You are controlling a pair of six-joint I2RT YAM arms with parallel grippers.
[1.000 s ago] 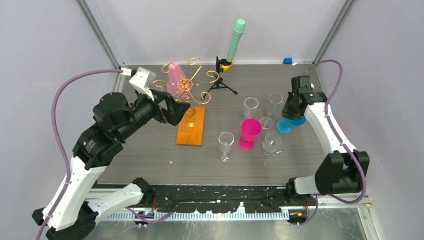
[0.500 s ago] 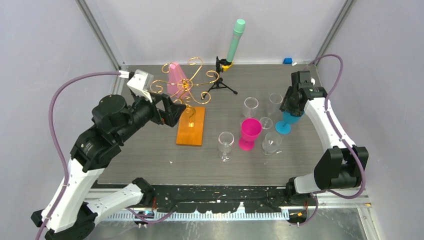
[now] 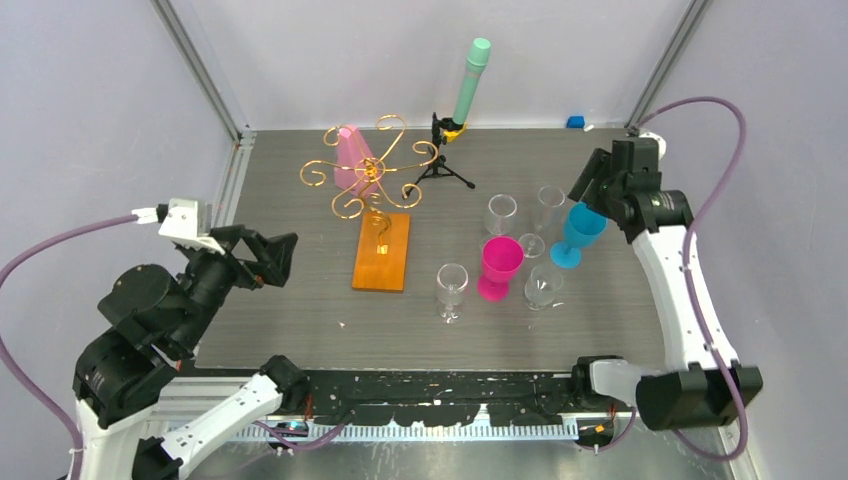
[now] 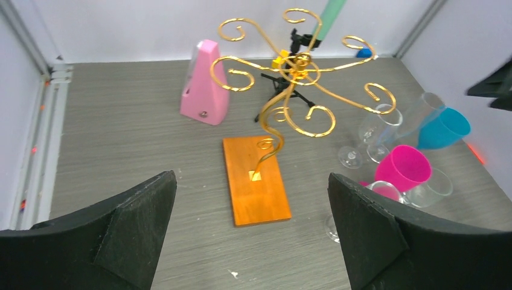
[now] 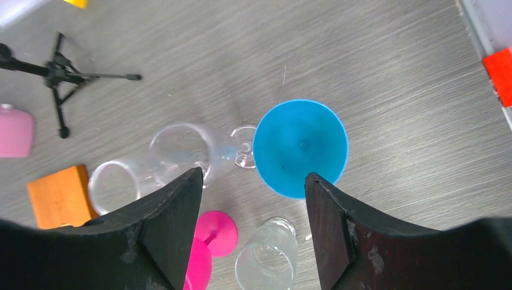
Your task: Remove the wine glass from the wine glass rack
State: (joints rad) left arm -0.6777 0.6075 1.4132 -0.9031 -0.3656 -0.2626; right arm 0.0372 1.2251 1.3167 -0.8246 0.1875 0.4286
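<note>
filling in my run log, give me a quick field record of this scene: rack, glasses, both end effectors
wine glass rack: gold wire arms bare, no glass hanging
blue wine glass: upright on table, right of rack
right end effector: open, above blue wine glass, not gripping
left end effector: open, empty, near left table edge
other glasses: magenta glass and clear glasses, on table

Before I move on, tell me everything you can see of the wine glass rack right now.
The wine glass rack is made of thin gold wire. A wavy stem rises from a flat rectangular orange-brown wooden base to a small hub, and curled scroll arms fan out from there. It stands upright on the grey table, to the left of the pink glass and apart from it. No glass hangs on any arm. Nothing but the table touches it.
</note>
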